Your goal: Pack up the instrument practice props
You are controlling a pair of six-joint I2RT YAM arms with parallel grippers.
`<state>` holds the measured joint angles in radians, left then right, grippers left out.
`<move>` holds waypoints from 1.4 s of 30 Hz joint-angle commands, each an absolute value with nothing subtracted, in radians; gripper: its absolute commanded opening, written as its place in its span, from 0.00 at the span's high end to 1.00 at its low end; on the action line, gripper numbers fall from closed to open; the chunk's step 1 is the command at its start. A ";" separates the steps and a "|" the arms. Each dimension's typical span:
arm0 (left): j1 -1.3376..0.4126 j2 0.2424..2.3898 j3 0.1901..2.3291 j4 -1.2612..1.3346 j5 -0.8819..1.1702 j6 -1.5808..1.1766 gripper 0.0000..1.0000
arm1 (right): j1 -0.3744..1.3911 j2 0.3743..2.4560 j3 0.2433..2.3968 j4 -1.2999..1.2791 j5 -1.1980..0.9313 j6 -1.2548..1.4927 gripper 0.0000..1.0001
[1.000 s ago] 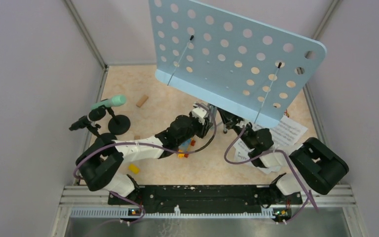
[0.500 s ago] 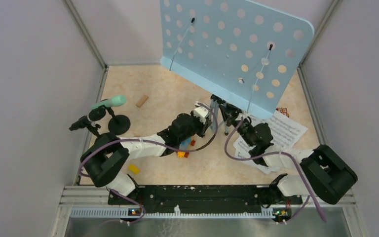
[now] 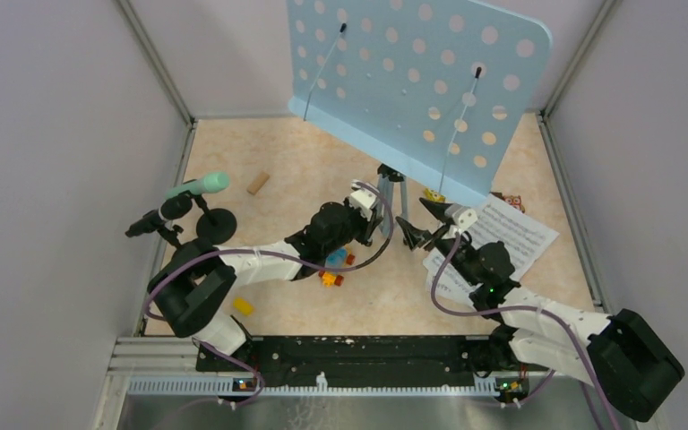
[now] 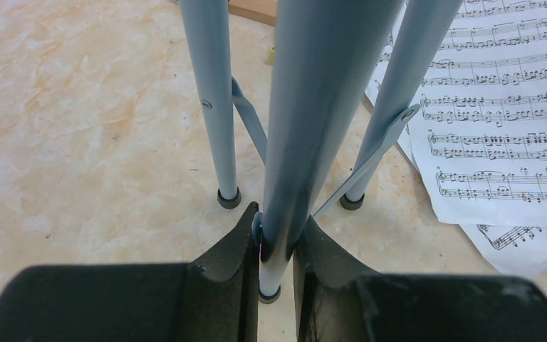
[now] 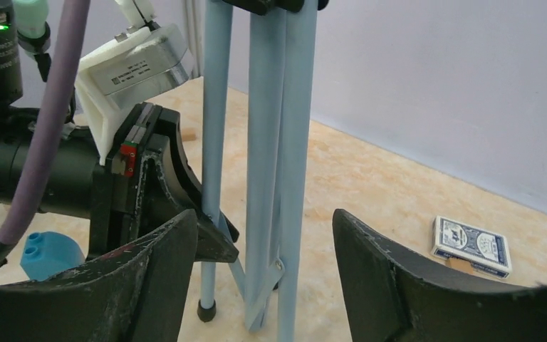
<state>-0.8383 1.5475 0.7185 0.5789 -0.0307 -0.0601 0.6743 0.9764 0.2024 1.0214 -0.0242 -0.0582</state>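
Observation:
The pale-blue perforated music desk (image 3: 412,81) stands tilted on its pale-blue tripod (image 3: 392,193) mid-table. My left gripper (image 3: 378,215) is shut on one tripod leg (image 4: 306,142) well above its rubber foot, as the left wrist view shows (image 4: 276,239). My right gripper (image 3: 417,224) stands open just right of the tripod, and the folded legs (image 5: 285,142) show beyond its spread fingers (image 5: 263,217) without touching them. White sheet-music pages (image 3: 511,237) lie right of the stand. A mint-green microphone (image 3: 199,186) and a black microphone (image 3: 148,222) sit in round-based holders (image 3: 218,224) at the left.
Colourful toy bricks (image 3: 336,262) lie under my left arm, with a yellow one (image 3: 243,306) near its base. A tan wooden block (image 3: 257,184) lies behind the microphones. A small blue card box (image 5: 470,246) rests near the back wall. Grey walls close in three sides.
My right gripper has opened and drawn back from the tripod. The music desk has swung left and more upright. My left gripper has closed on the leg.

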 commanded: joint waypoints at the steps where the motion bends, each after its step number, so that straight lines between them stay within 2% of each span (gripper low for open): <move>1: -0.831 1.568 0.735 0.541 -0.006 -0.070 1.00 | 0.684 0.949 0.228 0.976 -0.065 -0.056 0.31; 15: -0.832 1.561 0.754 0.517 0.067 -0.056 1.00 | 0.680 1.213 0.456 1.088 -0.095 -0.021 0.20; 27: -0.832 1.541 0.745 0.507 0.113 -0.049 1.00 | 0.679 1.390 0.554 1.179 -0.016 -0.013 0.18; 29: -0.831 1.534 0.741 0.506 0.107 -0.056 0.92 | 0.679 1.431 0.577 1.200 -0.023 -0.014 0.18; 32: -0.833 1.514 0.727 0.502 0.084 -0.065 0.67 | 0.679 1.489 0.602 1.248 -0.025 -0.012 0.21; 33: -0.832 1.502 0.718 0.501 0.065 -0.071 0.60 | 0.680 1.504 0.607 1.257 -0.022 -0.009 0.23; 34: -0.832 1.489 0.706 0.499 0.048 -0.076 0.46 | 0.679 1.514 0.611 1.266 -0.019 -0.007 0.27; 36: -0.831 1.444 0.679 0.506 0.018 -0.082 0.05 | 0.680 1.527 0.612 1.284 -0.022 -0.007 0.43; 37: -0.833 1.429 0.664 0.507 0.010 -0.084 0.02 | 0.679 1.528 0.612 1.288 -0.025 -0.008 0.51; 40: -0.832 1.367 0.623 0.514 -0.059 -0.086 0.01 | 0.679 1.526 0.622 1.272 -0.041 -0.008 0.79; 41: -0.832 1.351 0.611 0.520 -0.067 -0.087 0.01 | 0.679 1.521 0.629 1.255 -0.050 0.015 0.96; 42: -0.832 1.339 0.600 0.529 -0.073 -0.085 0.01 | 0.679 1.512 0.640 1.232 -0.053 0.041 1.00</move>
<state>-0.8318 1.4185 0.6338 0.4923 -0.0101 -0.0792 0.6731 1.5276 0.5728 1.2106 -0.0380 -0.0299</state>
